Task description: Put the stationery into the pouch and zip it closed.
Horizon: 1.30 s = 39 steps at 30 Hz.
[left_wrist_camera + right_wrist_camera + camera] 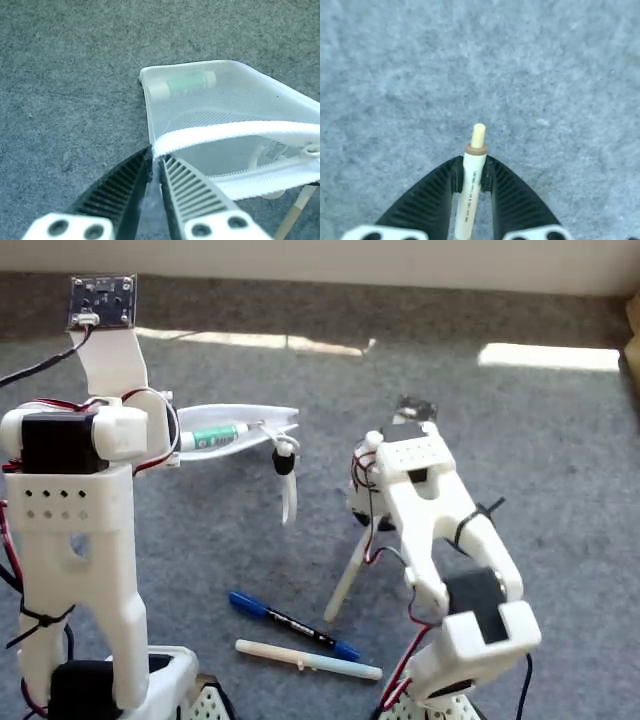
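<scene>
The white mesh pouch (235, 430) hangs open above the grey carpet with a green-labelled tube (187, 82) inside. My left gripper (154, 159) is shut on the pouch's zipper rim at one corner, and the mouth gapes beside it. A thin white piece (289, 492) hangs from the pouch's far zipper end. My right gripper (472, 172) is shut on a cream pen (347, 578), which slants down to the carpet right of the pouch. A blue pen (293, 624) and a white pen with a pale blue end (310, 659) lie side by side near the arm bases.
Grey carpet (540, 440) covers the whole floor, with sunlit patches along the far edge. The left arm's tall white body (75, 540) stands at the near left and the right arm's base (470, 650) at the near right.
</scene>
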Available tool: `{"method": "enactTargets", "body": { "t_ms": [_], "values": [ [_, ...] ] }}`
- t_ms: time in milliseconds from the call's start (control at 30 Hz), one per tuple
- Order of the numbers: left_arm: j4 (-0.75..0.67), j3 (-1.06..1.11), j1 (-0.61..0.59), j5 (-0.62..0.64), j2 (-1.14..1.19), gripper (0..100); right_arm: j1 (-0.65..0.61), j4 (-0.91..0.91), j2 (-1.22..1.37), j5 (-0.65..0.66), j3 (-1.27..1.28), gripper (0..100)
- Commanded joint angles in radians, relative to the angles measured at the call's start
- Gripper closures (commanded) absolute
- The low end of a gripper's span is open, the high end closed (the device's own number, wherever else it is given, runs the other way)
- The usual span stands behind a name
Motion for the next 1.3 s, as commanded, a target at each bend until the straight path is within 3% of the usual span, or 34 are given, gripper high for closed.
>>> {"method": "enactTargets", "body": {
  "t_ms": [0,267,767,1267],
  "values": [
    [-0.015,0.007,-0.013,-0.009,0.008,99,0.002,0.002,-0.124,0.012,0.021,98.8],
    [-0.014,0.01,-0.013,-0.009,0.008,99,-0.038,0.012,-0.285,0.075,0.039,99.3],
    [-0.015,0.013,-0.013,-0.009,0.008,99,-0.101,-0.048,-0.627,0.075,0.193,99.3],
    [-0.015,0.015,-0.013,-0.009,0.008,99,-0.117,-0.367,-0.998,0.075,0.481,99.3]
  ]
}}
